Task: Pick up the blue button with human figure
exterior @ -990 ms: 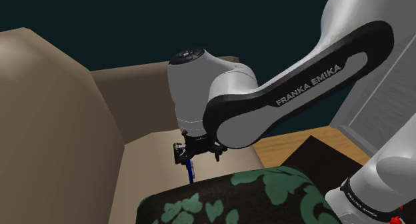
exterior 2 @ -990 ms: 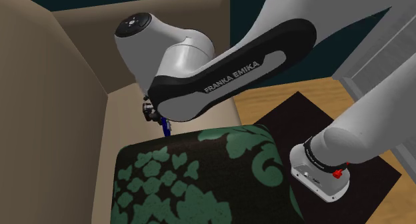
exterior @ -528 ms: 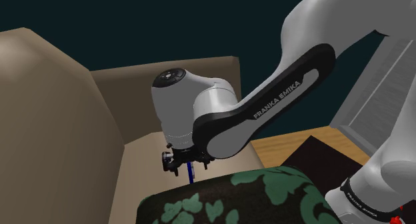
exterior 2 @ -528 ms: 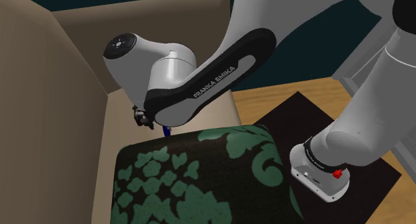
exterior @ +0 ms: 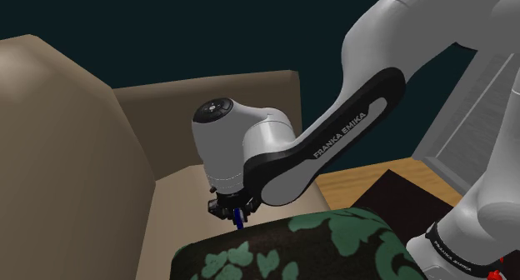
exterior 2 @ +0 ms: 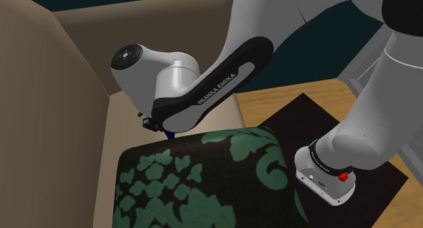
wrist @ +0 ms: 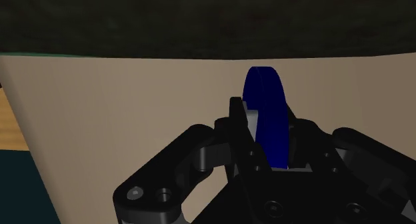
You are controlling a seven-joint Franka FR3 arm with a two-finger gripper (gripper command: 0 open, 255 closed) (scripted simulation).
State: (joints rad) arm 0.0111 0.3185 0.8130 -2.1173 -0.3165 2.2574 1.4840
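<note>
Tan sofa (exterior: pixel 75 153) is the work surface. No table here. Its seat looks soft, so pressing down on it would give. Dark teal wall (exterior: pixel 167 28) behind; wood floor (exterior: pixel 358 180) w/ dark rug (exterior 2: pixel 305 125) at 3 o'clock of the sofa in the second exterior view.

Dark cushion (exterior 2: pixel 196 186) w/ green leaf pattern sits on the seat and hides much of it. Arm (exterior: pixel 333 137) reaches down at the cushion's 12 o'clock in the shoulder view.

Jaws: nearly closed, one pad on each flat face of the button (wrist: pixel 267 116), gripping it.

Button stands on edge btwn the jaws, over the seat and just beside the cushion edge; can't tell if it's off the seat yet. Figure not visible from here.

Handling, my guess: small, light, stiff disc, smooth faces, prob. slippery. Face-to-face pinch near the centre is right; an off-centre hold could let it pivot or squirt out.
</note>
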